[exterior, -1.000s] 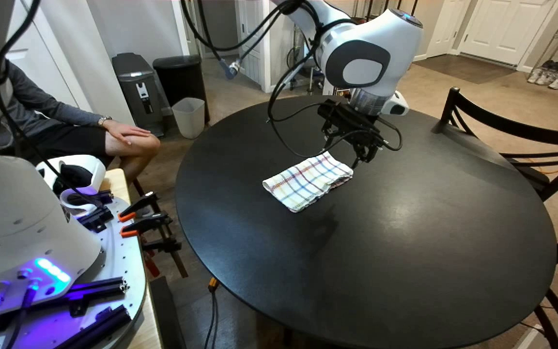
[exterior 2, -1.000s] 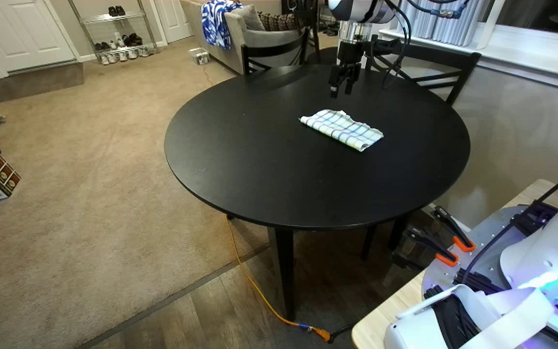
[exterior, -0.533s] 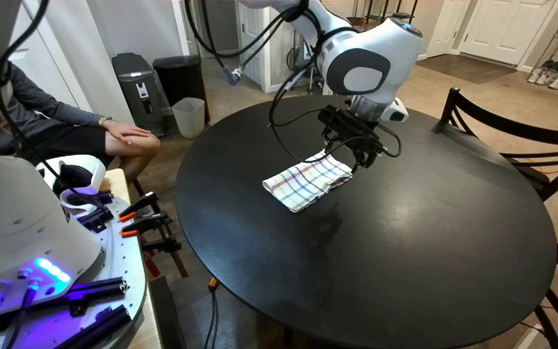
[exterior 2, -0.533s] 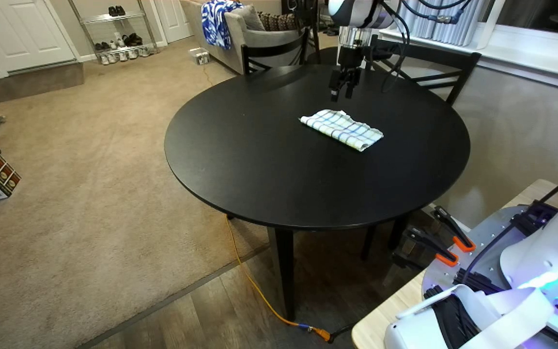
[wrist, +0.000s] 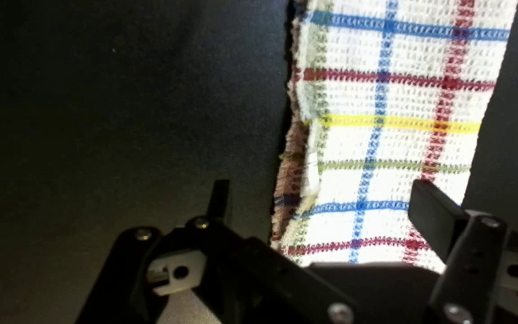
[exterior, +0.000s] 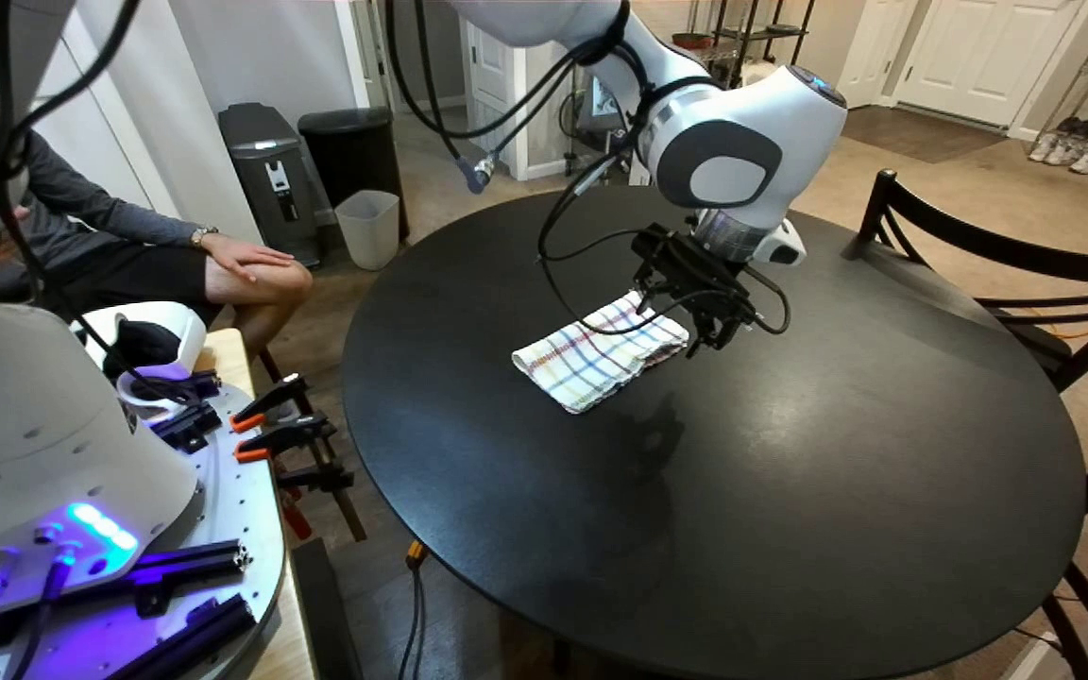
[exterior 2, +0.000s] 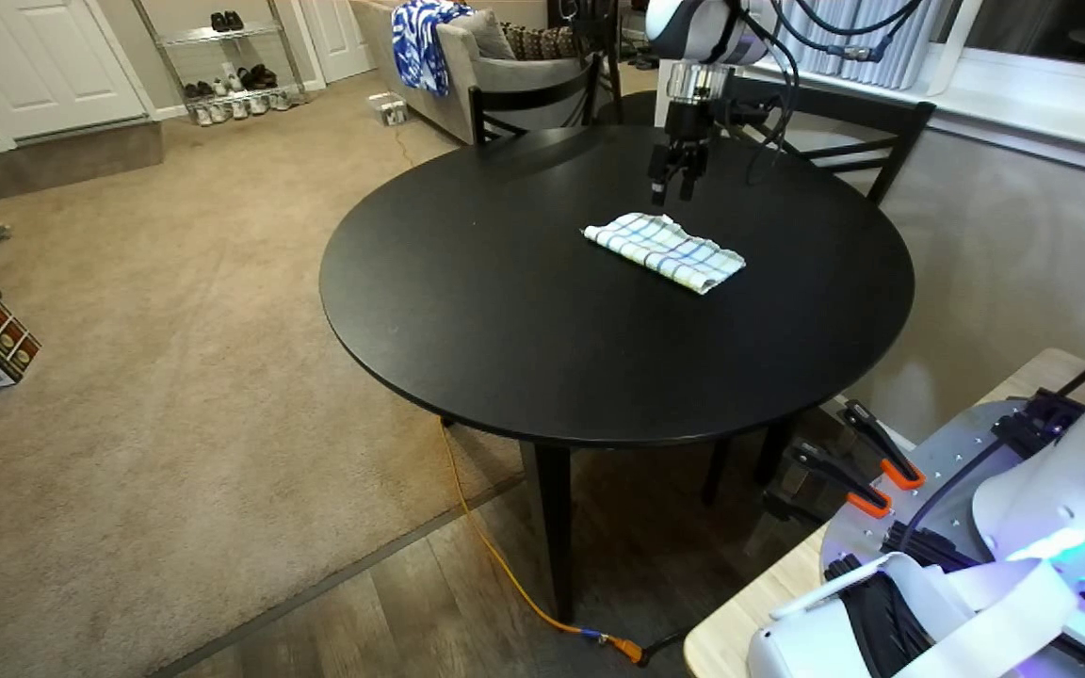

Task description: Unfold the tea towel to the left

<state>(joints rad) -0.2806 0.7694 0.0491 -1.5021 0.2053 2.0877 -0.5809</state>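
Observation:
The tea towel lies folded on the round black table (exterior: 790,491), white with blue, red, yellow and green check lines. It shows in both exterior views (exterior: 586,359) (exterior 2: 660,247) and in the wrist view (wrist: 403,144). Its layered open edge faces left in the wrist view. My gripper (exterior: 667,331) is open and empty, above the towel's edge; it also shows in an exterior view (exterior 2: 672,198). In the wrist view (wrist: 322,182) one finger (wrist: 219,200) is over bare table left of the towel, the other finger (wrist: 436,218) over the towel. The height gap is hard to judge.
Black chairs (exterior: 1026,264) stand around the table's far side. A person (exterior: 128,227) sits near the robot base. The base table holds a white headset (exterior 2: 910,621) and black clamps with orange tips (exterior: 270,416).
My gripper has come down toward the table and shifted slightly to the right in both exterior views. It stays open. The towel has not moved.

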